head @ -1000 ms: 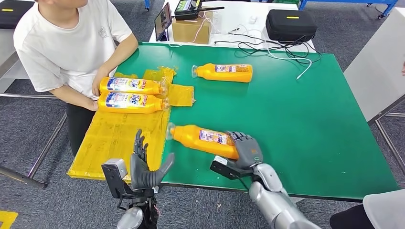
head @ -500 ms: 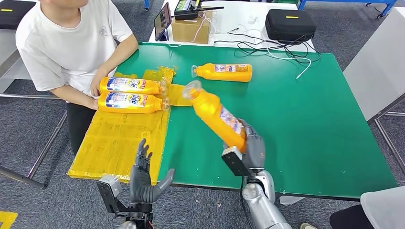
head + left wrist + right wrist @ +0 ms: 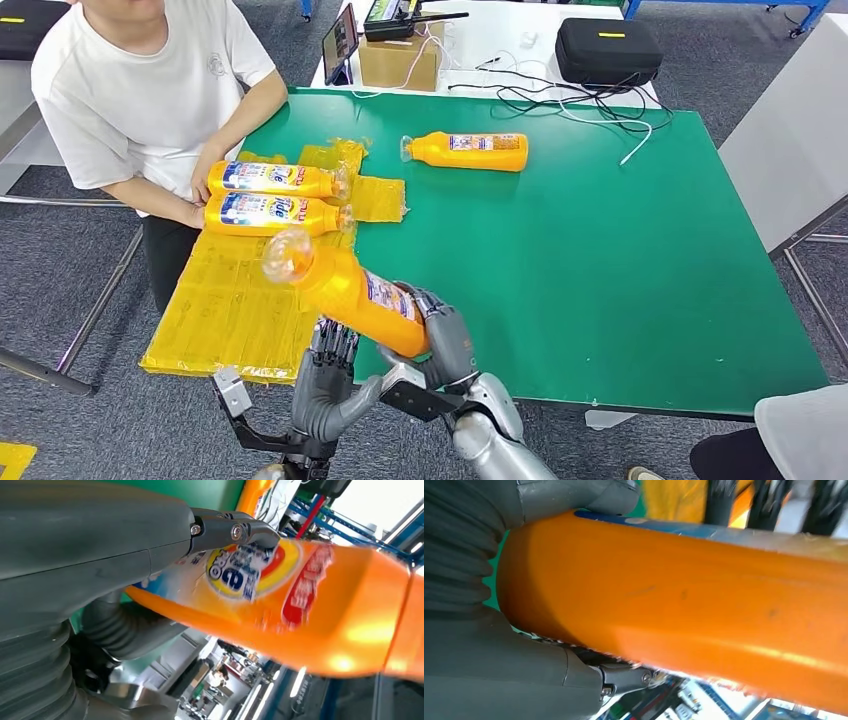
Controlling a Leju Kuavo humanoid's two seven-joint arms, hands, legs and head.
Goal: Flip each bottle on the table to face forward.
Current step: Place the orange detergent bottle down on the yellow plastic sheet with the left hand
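**Bottle's in the air, tilted toward 10 o'clock, left robot hand waiting right under it**

Going left to right: the two bottles with labels up (image 3: 270, 195) lie side by side on the yellow sheet (image 3: 230, 300) at the table's (image 3: 620, 250) left edge, next to a person's hand (image 3: 205, 160).

Then the left robot hand (image 3: 325, 385), fingers spread and holding nothing, sits just below the lifted bottle. In its wrist view one fingertip looks to be touching the label, but I can't tell if it's real contact.

The held bottle (image 3: 350, 292) is lifted off the table near its front edge, long axis running from base at 4 o'clock up to cap at 10 o'clock. The right robot hand (image 3: 445, 345) is clamped around the base end. So the free hand is the closer one to the bottle's middle, looks like a handover or two-handed turn to me.

One more bottle (image 3: 468, 152) lies well apart at about 1 o'clock.

Both wrist views are blurry, and the right fingers are mostly hidden behind orange plastic.
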